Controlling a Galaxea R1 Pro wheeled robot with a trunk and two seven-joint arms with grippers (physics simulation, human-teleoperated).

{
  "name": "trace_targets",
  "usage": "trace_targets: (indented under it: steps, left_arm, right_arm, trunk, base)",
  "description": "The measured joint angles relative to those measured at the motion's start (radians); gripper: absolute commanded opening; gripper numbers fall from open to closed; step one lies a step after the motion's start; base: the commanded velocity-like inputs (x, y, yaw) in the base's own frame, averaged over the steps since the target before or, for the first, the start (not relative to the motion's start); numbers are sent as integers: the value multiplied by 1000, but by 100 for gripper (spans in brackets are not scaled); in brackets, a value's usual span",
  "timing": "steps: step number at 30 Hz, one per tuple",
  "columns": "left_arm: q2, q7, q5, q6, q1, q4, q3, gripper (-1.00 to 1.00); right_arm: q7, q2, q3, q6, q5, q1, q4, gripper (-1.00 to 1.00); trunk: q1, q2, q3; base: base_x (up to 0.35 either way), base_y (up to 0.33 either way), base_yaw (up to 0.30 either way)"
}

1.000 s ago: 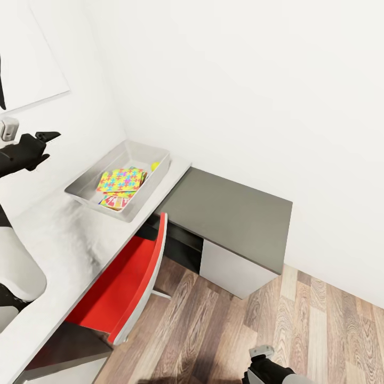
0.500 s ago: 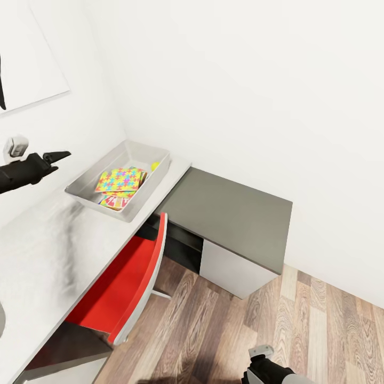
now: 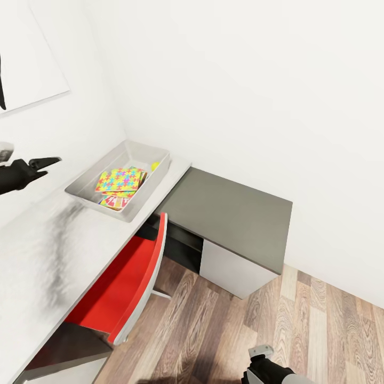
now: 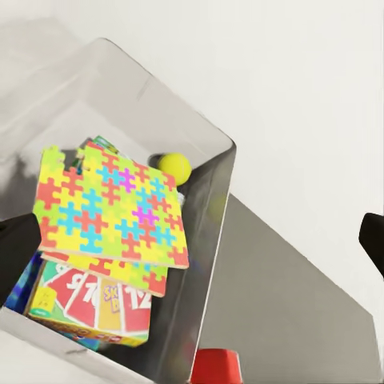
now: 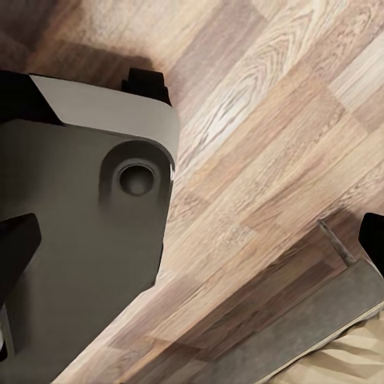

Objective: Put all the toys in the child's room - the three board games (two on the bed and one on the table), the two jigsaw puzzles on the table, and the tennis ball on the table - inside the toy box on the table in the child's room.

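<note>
Left pincer [image 3: 45, 161] hangs empty over the long pale grey-white table [image 3: 48, 250], its dark fingers spread apart in the wrist view, just beside the shallow light grey toy box [image 3: 88, 181]. Right pincer [image 5: 192, 240] points at the wood-plank floor [image 3: 298, 325] with nothing between its parted tips. We judge the drop done, so we should lift clear without clipping the flared rim. Counting inside the box: one puzzle-patterned flat [image 4: 108, 208] clearly on top, with what may be a second beneath it, one lettered red-orange card box [image 4: 92, 300] lower down, a blue edge [image 4: 20, 284] we cannot identify, and one small yellow-green ball [image 4: 174, 167] at the far wall.
</note>
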Motion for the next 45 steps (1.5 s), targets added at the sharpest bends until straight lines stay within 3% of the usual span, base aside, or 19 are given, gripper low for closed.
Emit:
trace_targets:
  steps: [4, 6, 8, 9, 13, 18, 23, 28, 32, 38, 45]
  left_arm:
    - [96, -27, 131, 0, 39, -2, -14, 100]
    - [168, -45, 225, 0, 68, -2, -39, 100]
    - [203, -53, 270, 0, 82, -2, -55, 100]
    - [233, -59, 306, 0, 96, -3, -72, 100]
    - [302, -76, 370, 0, 143, -3, -104, 100]
    - [349, -105, 390, 0, 221, -3, -140, 100]
    - [365, -113, 393, 0, 260, -3, -152, 100]
    - [370, -113, 393, 0, 268, -2, -154, 100]
    - [395, -114, 392, 0, 271, -2, -158, 100]
    - [422, -115, 394, 0, 273, -4, -196, 100]
    - [425, -115, 394, 0, 273, -4, -237, 100]
  right_arm:
    - [0, 0, 0, 0, 0, 0, 0, 100]
    - [0, 0, 0, 0, 0, 0, -1, 100]
    - [0, 0, 0, -2, 0, 0, -1, 100]
    - [1, -1, 0, -6, 0, 0, -1, 100]
    - [4, -1, -1, -41, -2, 0, -1, 100]
    - [6, -1, -3, -64, -4, 0, -1, 100]
    - [8, 0, -4, -69, -7, 0, -1, 100]
    - [10, 0, -5, -70, -9, 0, -2, 100]
    - [11, -1, -6, -70, -10, 0, -3, 100]
    - [11, -2, -7, -76, -10, 0, -3, 100]
    - [11, -2, -5, -126, -11, 0, -3, 100]
  trunk:
    - [0, 0, 0]
    - [0, 0, 0]
    - [0, 0, 0]
    - [0, 0, 0]
    - [0, 0, 0]
    - [0, 0, 0]
    - [0, 0, 0]
    - [0, 0, 0]
    - [0, 0, 0]
    - [0, 0, 0]
    - [0, 0, 3]
  base:
    - [0, 0, 0]
    - [0, 0, 0]
    - [0, 0, 0]
    - [0, 0, 0]
    - [0, 0, 0]
    - [0, 0, 0]
    - [-26, 0, 0]
    - [-174, 0, 0]
    - [-58, 0, 0]
    - [-13, 0, 0]
    - [-1, 0, 0]
